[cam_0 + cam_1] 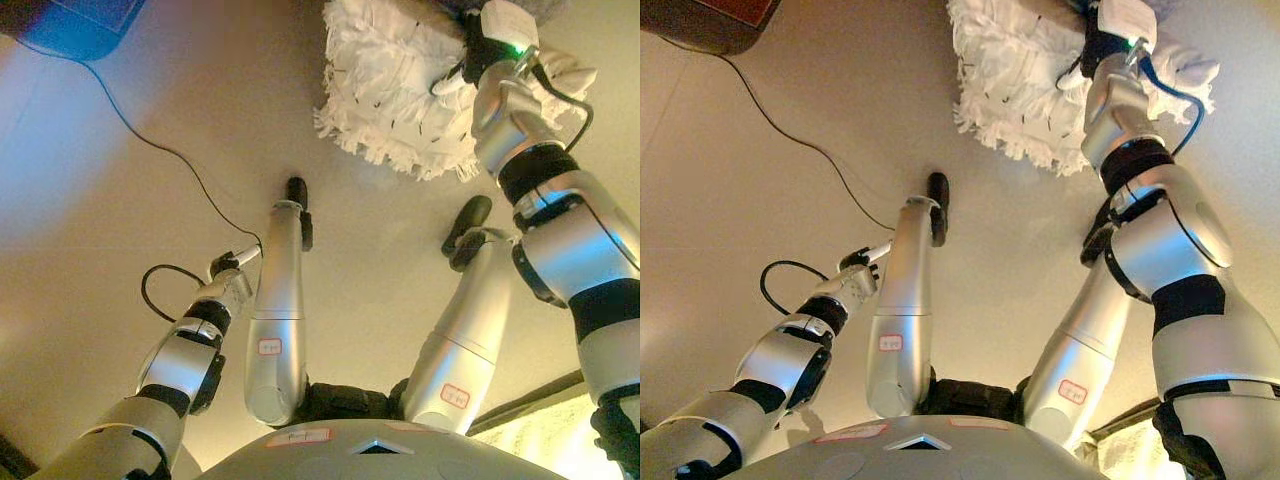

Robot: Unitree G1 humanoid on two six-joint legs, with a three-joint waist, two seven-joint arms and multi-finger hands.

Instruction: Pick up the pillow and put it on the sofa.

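- The floor is a smooth, pale beige surface [120,180] that fills most of both views, lit warmly, with a darker patch toward the upper left.
- A white, shaggy-fringed square pillow [385,85] lies flat on that floor at the upper right, its frayed edge facing the robot.
- The right hand [480,45] reaches out over the far right part of the pillow and rests against it; its fingers are hidden behind the wrist and in the fringe, so I cannot tell whether they are spread or closed on the fabric.
- The left hand [230,265] hangs low at the lower left, well apart from the pillow, over bare floor. Only a small dark part with a pale tip shows past the wrist, too little to tell how the fingers are set.
- A thin black cord [150,140] runs across the floor from the upper left corner.
- A dark, box-like object [715,22] sits in that upper left corner, partly cut off.
- At the lower right edge, a pale textured surface with a dark border strip [530,425] shows; what it belongs to is unclear.
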